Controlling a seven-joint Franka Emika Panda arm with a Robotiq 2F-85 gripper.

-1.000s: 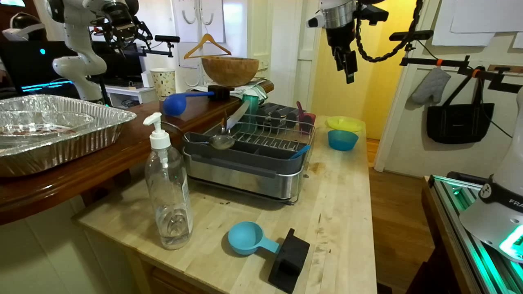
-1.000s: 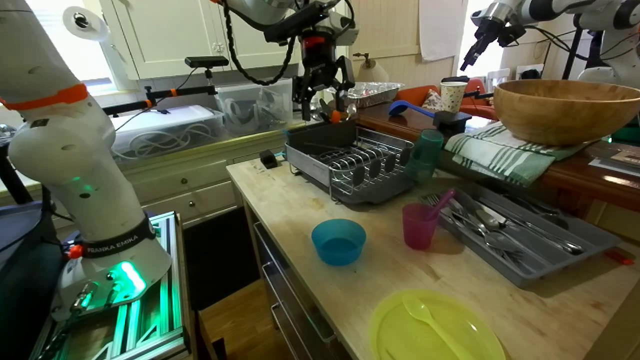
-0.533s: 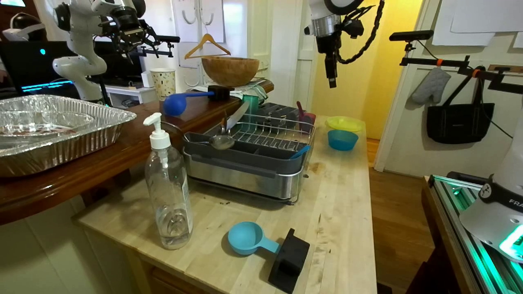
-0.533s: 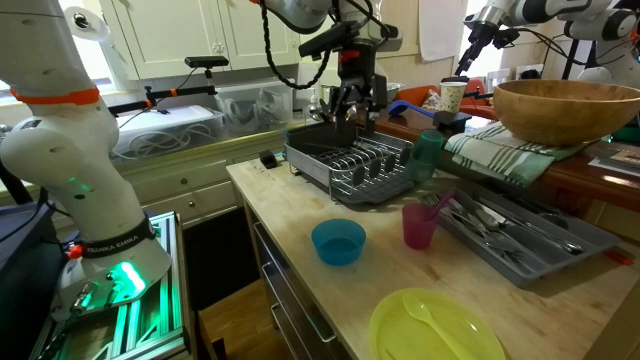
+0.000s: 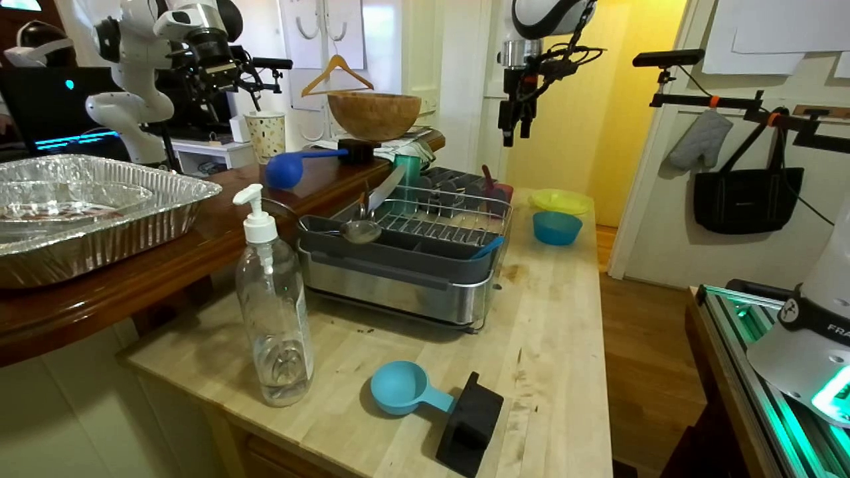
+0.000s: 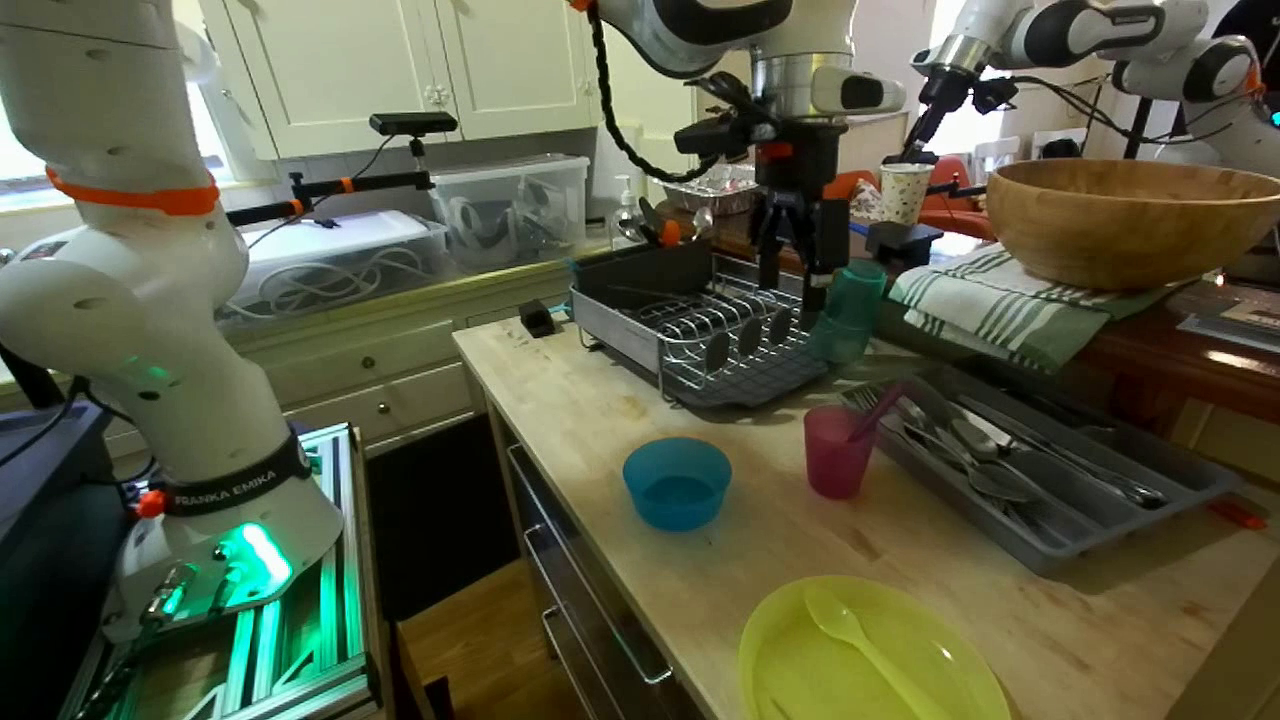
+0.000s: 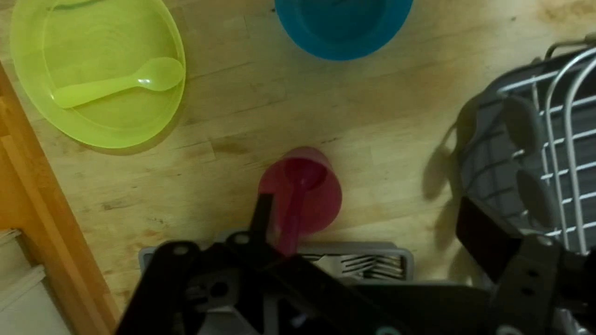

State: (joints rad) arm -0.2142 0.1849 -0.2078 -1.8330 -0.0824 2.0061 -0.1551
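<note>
Two fingers (image 7: 486, 235) of the gripper (image 7: 365, 211) stand spread wide across the lower part of the wrist view, apparently well above the wooden tabletop (image 7: 396, 111), though depth is hard to judge. Near the frame's centre sits a pink cup (image 7: 326, 204) with a pink spoon (image 7: 295, 204) leaning in it. A yellow plate (image 7: 109, 39) carrying a yellow spoon (image 7: 116, 85) fills the upper left, a blue bowl (image 7: 344, 28) meets the top edge, a dish rack (image 7: 535, 200) the right.

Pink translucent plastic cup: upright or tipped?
Upright. In an exterior view, the pink translucent plastic cup stands with its base on the pale wooden counter; a dark pink utensil sticks out over its rim.
</note>
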